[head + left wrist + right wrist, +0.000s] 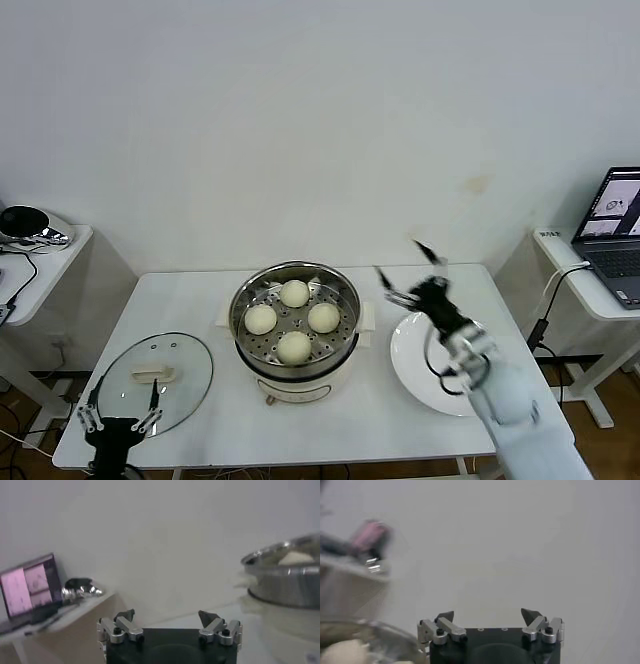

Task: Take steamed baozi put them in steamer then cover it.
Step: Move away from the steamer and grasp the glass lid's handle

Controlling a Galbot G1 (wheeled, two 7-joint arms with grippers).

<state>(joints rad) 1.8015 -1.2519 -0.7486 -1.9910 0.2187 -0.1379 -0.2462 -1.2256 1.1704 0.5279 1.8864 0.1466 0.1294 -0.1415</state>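
A large white plate (412, 370) is lying on the right part of the white surface (200, 300), near its right edge. A small side table (55, 262) is standing to the left of the surface, and a shiny dark object (28, 226) with a cable is resting on it. Another side table (590, 290) is standing to the right, and an open laptop (615, 230) is sitting on it with its screen lit. A plain white wall (300, 120) is rising behind everything.
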